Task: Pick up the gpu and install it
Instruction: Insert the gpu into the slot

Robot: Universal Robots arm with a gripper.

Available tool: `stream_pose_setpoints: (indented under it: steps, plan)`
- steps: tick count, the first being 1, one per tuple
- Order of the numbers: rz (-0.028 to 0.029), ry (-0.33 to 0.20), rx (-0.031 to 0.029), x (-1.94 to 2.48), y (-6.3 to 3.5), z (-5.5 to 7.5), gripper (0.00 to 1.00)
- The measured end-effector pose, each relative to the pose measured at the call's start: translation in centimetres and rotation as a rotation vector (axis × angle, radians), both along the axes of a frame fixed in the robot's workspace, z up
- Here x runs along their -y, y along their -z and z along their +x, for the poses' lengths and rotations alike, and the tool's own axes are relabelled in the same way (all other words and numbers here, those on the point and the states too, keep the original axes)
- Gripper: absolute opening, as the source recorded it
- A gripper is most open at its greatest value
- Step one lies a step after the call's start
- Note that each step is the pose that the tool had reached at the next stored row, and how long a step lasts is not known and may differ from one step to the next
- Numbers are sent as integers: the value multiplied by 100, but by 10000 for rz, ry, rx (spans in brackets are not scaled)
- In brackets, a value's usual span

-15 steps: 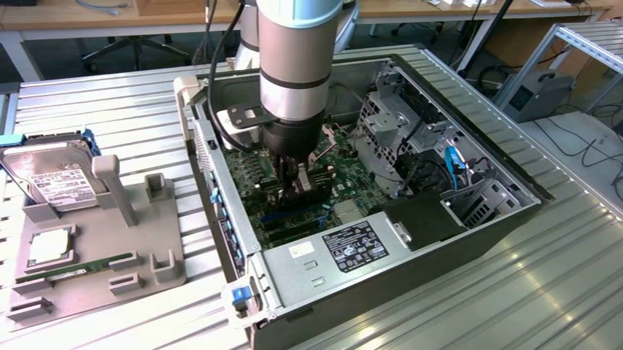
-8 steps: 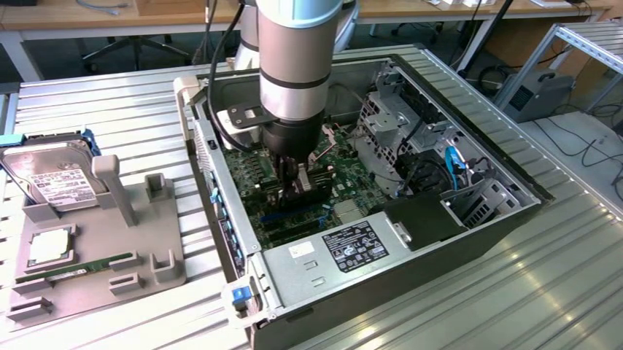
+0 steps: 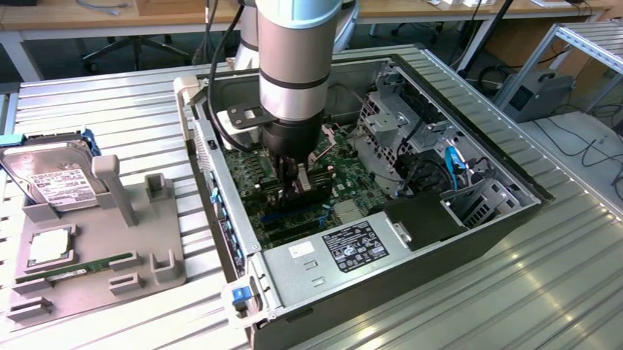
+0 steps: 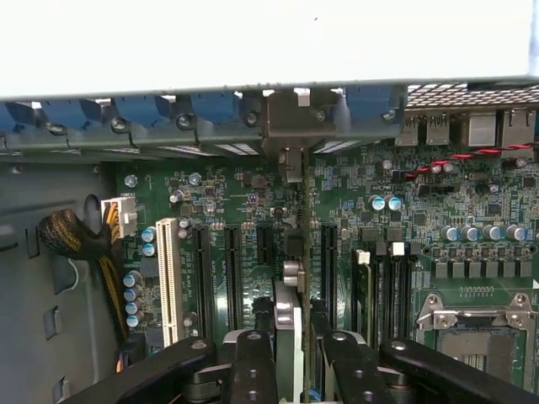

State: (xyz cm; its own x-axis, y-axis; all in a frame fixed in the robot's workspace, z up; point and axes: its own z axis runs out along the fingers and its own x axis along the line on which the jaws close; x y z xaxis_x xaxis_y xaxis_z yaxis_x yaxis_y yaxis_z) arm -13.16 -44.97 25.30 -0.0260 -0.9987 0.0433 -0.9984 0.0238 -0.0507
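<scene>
The gpu (image 3: 311,192) is a thin black card held upright inside the open computer case (image 3: 486,219), low over the green motherboard (image 3: 341,171). My gripper (image 3: 292,191) reaches straight down into the case and is shut on the card's upper edge. In the wrist view the gpu (image 4: 289,316) is seen edge-on between my black fingers (image 4: 253,370), with the gripper (image 4: 296,374) centred over it. The card lines up with a black expansion slot (image 4: 296,252). Its silver bracket end (image 4: 286,160) points at the case's rear wall.
A grey parts holder (image 3: 136,240) at the exterior view's left carries a hard drive (image 3: 54,182), a processor (image 3: 49,248) and a green memory stick (image 3: 83,268). In the case are the power supply (image 3: 336,251), a drive cage (image 3: 389,120) and cables (image 3: 453,164). The white slot (image 4: 168,278) and processor socket (image 4: 480,324) flank the card.
</scene>
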Motion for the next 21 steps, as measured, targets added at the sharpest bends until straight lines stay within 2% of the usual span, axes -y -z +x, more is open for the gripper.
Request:
stream_pose_setpoints:
  steps: [4,12,21]
  plan:
    - [-2,0,4,-2,-8,1,27]
    - [-7,-1,5,-11,-95,1,27]
    - [-8,0,5,-11,-96,1,27]
